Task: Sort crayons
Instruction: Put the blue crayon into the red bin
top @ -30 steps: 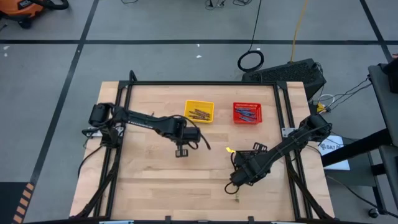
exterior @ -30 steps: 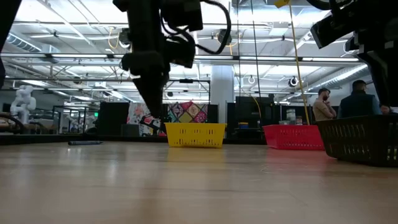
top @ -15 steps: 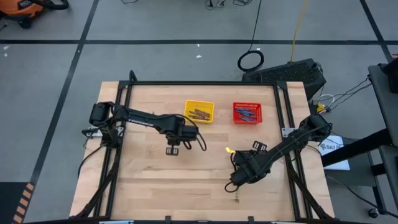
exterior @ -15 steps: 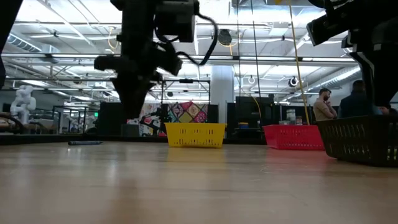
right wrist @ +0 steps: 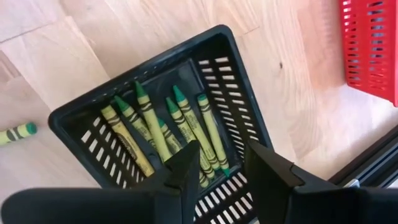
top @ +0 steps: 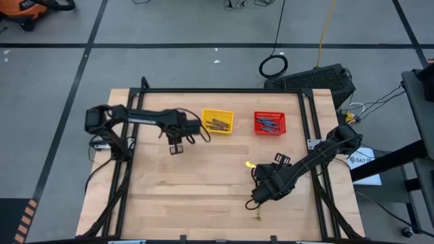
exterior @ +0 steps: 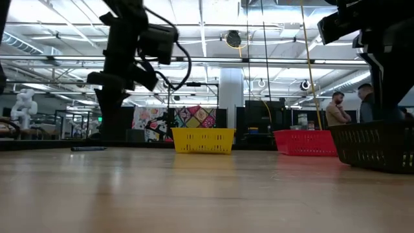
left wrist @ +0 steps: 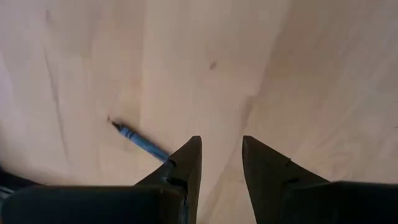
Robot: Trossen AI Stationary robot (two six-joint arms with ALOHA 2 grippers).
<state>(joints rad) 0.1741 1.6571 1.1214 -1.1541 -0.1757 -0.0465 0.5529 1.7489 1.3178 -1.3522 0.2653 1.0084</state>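
Observation:
A blue crayon (left wrist: 138,138) lies flat on the bare wood just beside my left gripper (left wrist: 219,140), which points down, open, with nothing between its fingers. In the high view this gripper (top: 176,148) hangs left of the yellow basket (top: 217,121), which holds brownish crayons. The red basket (top: 270,123) holds bluish crayons. My right gripper (right wrist: 221,146) stands open above the black basket (right wrist: 155,124), where several yellow-green crayons (right wrist: 168,134) lie. One more yellow-green crayon (right wrist: 15,132) rests on the table outside that basket.
The three baskets stand in a row in the low view: yellow (exterior: 202,140), red (exterior: 304,142), black (exterior: 375,145). A small stick (top: 258,218) lies near the table's front edge. A black frame (top: 224,90) rims the table. People (exterior: 336,108) stand in the room behind.
My left gripper has swung from the table's middle toward its far left, ending left of the yellow basket, and the arm has folded back toward its base. My right arm has kept still.

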